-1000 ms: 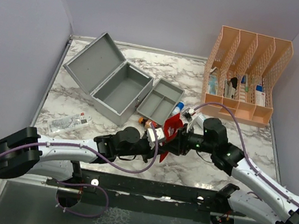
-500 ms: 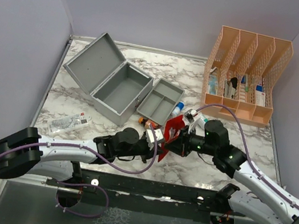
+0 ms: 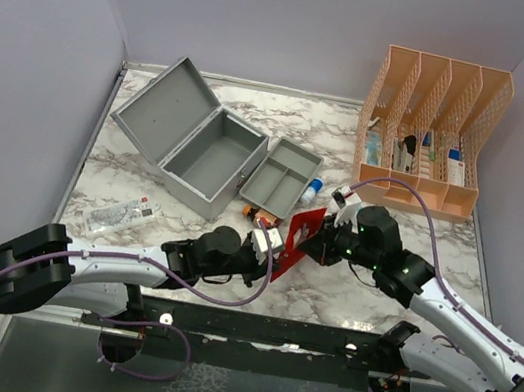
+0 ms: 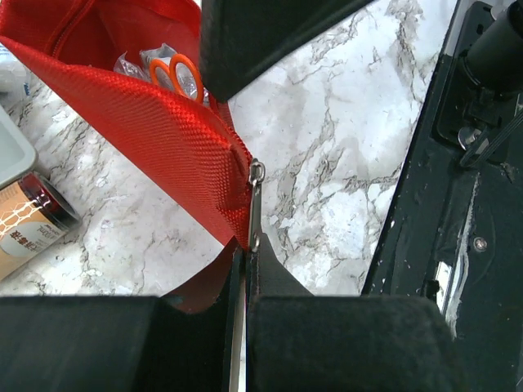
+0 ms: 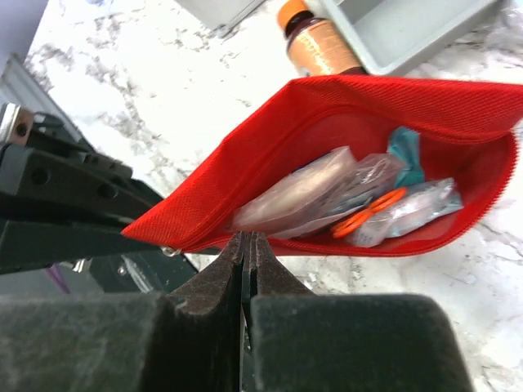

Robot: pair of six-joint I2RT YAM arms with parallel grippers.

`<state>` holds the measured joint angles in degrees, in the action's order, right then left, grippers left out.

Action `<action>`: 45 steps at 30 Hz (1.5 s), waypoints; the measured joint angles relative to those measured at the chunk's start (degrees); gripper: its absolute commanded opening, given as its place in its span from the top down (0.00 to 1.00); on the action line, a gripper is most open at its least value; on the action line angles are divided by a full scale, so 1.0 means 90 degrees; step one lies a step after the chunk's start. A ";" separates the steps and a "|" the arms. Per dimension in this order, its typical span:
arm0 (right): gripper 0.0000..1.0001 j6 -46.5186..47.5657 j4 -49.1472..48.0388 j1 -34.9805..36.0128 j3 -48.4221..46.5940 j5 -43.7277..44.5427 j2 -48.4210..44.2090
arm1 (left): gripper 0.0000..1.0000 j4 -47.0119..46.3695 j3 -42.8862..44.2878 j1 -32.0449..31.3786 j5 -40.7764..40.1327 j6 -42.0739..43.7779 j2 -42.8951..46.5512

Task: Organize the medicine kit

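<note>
Left claw [image 4: 245,253] is clamped on the corner of the red pouch [image 3: 304,232], its fingers pressed together on the fabric right at the silver zipper pull [image 4: 256,204]. The right claw [image 5: 247,241] is pinched shut on the pouch's near lip, and between the two the mouth gapes open above the marble surface [image 3: 142,185]. Inside lie clear-wrapped packets [image 5: 302,192], orange-handled scissors [image 5: 372,214] and something teal [image 5: 404,147].

The medicine kit [image 3: 188,186] sits at the far left of the surface, well apart from both claws, with its lid [image 3: 161,107] tilted back to the left. Its grey divided tray [image 3: 280,177] is out of the case and rests just right of it. An amber bottle [image 3: 256,215] with an orange cap lies between the tray and the pouch. A peach slotted organizer [image 3: 430,134] stands at the far right, and a clear-wrapped packet [image 3: 120,215] lies at the near left.
</note>
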<state>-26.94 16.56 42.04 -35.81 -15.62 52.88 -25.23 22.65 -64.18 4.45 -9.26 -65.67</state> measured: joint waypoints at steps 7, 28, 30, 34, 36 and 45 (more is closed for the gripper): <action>0.95 0.0080 0.0022 -0.0015 -0.0024 0.0063 0.0044 | 1.00 0.0010 -0.0019 0.0000 0.0000 0.0002 0.0000; 0.71 0.0187 -0.0906 0.0000 0.0304 -0.1598 0.0522 | 1.00 0.0024 -0.0017 0.0000 0.0005 0.0049 0.0012; 0.70 0.0129 -0.1047 0.0002 0.0355 -0.1668 0.0554 | 1.00 0.0024 -0.0017 0.0000 0.0005 0.0049 0.0012; 0.76 -0.0017 -0.1326 0.0002 0.0449 -0.1790 0.0593 | 1.00 0.0022 -0.0017 0.0000 0.0005 0.0049 0.0019; 0.79 -0.0102 -0.1418 0.0007 0.0466 -0.1819 0.0631 | 1.00 0.0019 -0.0017 0.0000 0.0005 0.0049 0.0024; 0.70 -0.0391 -0.1596 0.0034 0.0525 -0.1758 0.0699 | 1.00 0.0027 -0.0017 0.0000 0.0005 0.0046 0.0053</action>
<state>-30.46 2.20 42.35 -31.09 -31.44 59.18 -24.99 22.50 -64.18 4.49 -8.84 -65.19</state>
